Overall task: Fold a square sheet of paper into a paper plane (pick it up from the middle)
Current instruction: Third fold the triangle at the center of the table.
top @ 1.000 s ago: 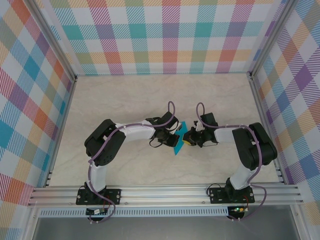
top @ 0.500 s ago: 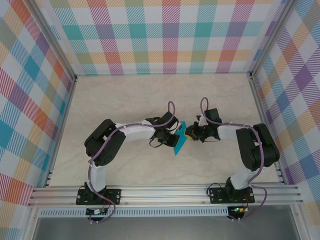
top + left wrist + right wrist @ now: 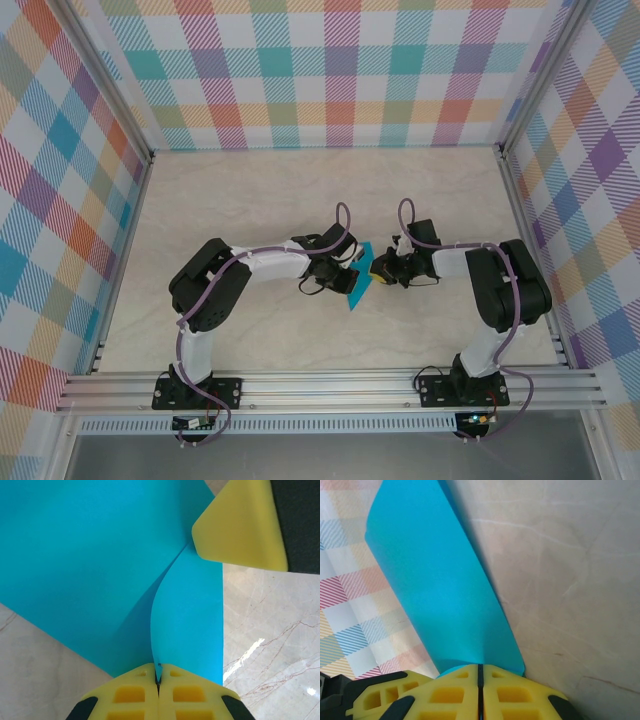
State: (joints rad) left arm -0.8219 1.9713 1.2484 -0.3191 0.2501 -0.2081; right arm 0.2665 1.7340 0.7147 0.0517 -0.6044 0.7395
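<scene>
Marble-patterned table (image 3: 250, 200), filling the middle of the overhead frame; left arm (image 3: 250, 265) reaching in from lower left and right arm (image 3: 500, 285) from lower right, meeting near mid-frame; teal-blue sheet of paper (image 3: 357, 285), partly folded, lying between the two arms just right of centre; left gripper (image 3: 158, 679), bottom centre of its wrist view, jaws pressed together on the sheet's lower edge; right gripper (image 3: 480, 672), bottom centre, jaws likewise closed, pressing along the sheet's fold; its yellow fingertip (image 3: 240, 525) touching the paper at upper right of the left wrist view.
</scene>
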